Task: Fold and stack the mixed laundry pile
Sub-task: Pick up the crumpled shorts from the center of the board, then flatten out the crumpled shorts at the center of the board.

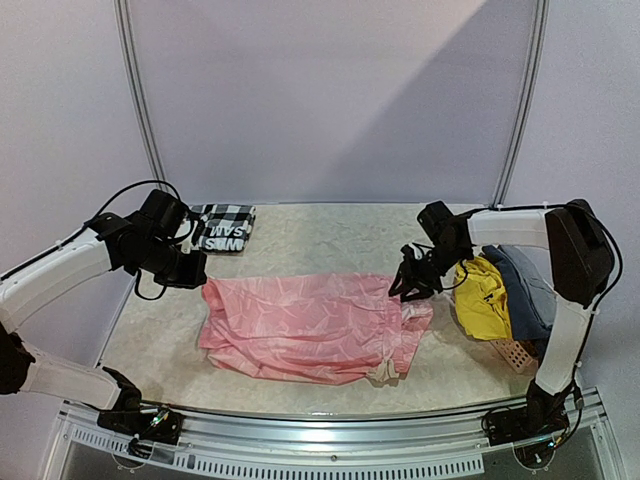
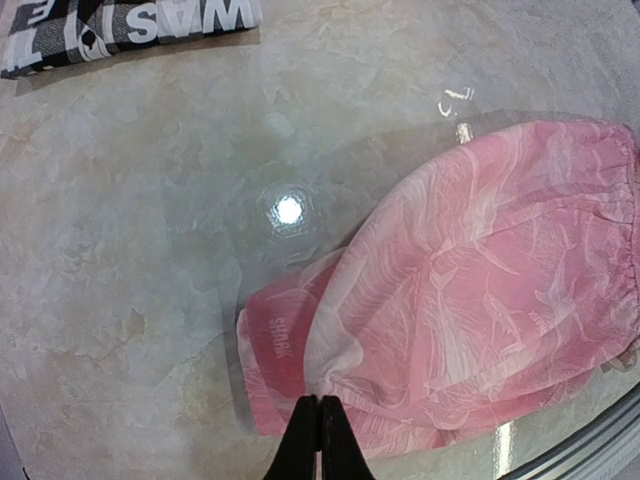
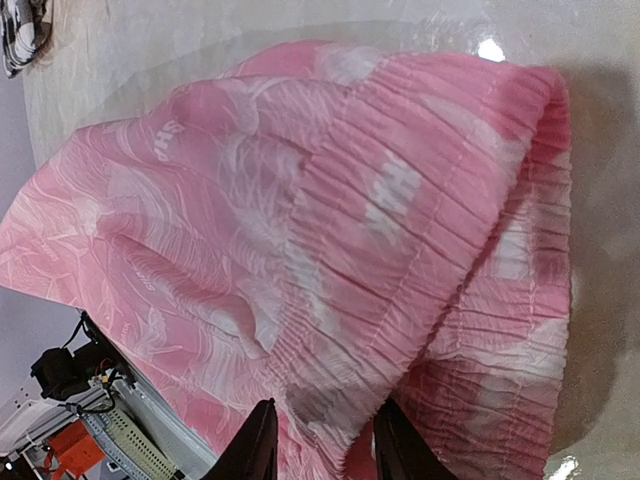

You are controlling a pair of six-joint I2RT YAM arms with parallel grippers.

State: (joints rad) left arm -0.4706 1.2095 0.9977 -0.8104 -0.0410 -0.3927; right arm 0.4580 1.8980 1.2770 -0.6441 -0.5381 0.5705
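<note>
Partly lifted off the worktop (image 1: pixel 330 235), seen from above, the pink garment (image 1: pixel 300 320) spans from left claw (image 1: pixel 197 272) to right claw (image 1: pixel 408 288). In the left wrist view, that claw (image 2: pixel 318 405) is pinched closed on the garment's edge. In the right wrist view, the fingers (image 3: pixel 252 450) stand apart, straddling the gathered waistband (image 3: pixel 400 230).

Left pincer (image 2: pixel 318 405) closed, right pincer (image 3: pixel 322 412) parted.
</note>
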